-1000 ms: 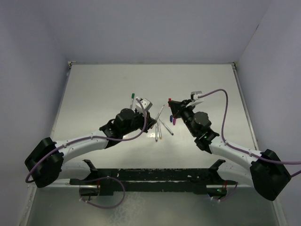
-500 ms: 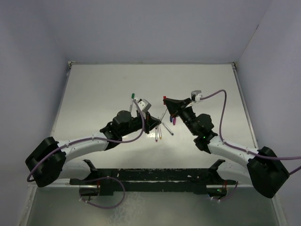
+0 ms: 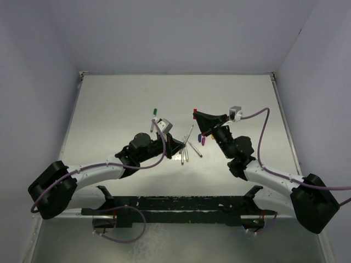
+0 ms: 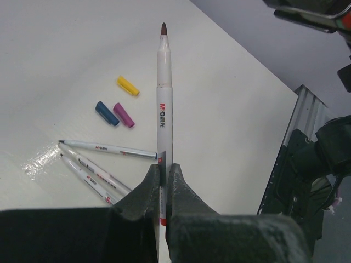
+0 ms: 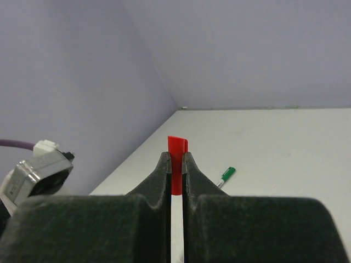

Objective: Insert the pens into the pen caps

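Observation:
My left gripper (image 4: 164, 167) is shut on the lower end of a white pen (image 4: 164, 104), which points away from it with its dark red tip (image 4: 163, 27) bare. My right gripper (image 5: 176, 157) is shut on the red pen cap (image 5: 177, 147), whose open end sticks out past the fingertips; from above the red cap (image 3: 194, 112) hangs over mid-table. On the table lie yellow (image 4: 128, 86), blue (image 4: 106, 113) and purple (image 4: 124, 115) caps and three loose pens (image 4: 107, 148). A pen with a green cap (image 5: 226, 175) lies apart, farther back.
The loose pens (image 3: 189, 147) and caps (image 3: 202, 139) lie between the two grippers. Violet walls close the table at the back and sides. A metal rail (image 4: 307, 118) runs along the table's right edge. The left wrist's camera block (image 5: 35, 175) shows low left in the right wrist view.
The right gripper has swung the red cap a little left and farther back. The left arm has drawn back slightly toward the near left with its pen. Both grips are unchanged.

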Controlling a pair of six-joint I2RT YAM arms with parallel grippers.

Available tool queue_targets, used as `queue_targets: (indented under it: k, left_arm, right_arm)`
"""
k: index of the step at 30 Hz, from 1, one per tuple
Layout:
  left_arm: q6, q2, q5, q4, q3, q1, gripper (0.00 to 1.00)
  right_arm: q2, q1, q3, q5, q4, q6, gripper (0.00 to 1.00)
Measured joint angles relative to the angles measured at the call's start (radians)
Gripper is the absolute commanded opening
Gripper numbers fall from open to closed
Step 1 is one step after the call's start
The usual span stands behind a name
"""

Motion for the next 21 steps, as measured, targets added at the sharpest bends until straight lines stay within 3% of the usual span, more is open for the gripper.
queue_targets:
  k: [10, 21]
  left_arm:
    - [-0.014, -0.053, -0.025, 0.099, -0.078, 0.002, 0.0]
    - [-0.014, -0.068, -0.024, 0.217, -0.115, 0.003, 0.0]
  right_arm:
    - [-0.024, 0.0, -0.005, 0.024, 0.038, 0.005, 0.0]
    - [0.062, 0.0, -0.006, 0.032, 0.126, 0.057, 0.0]
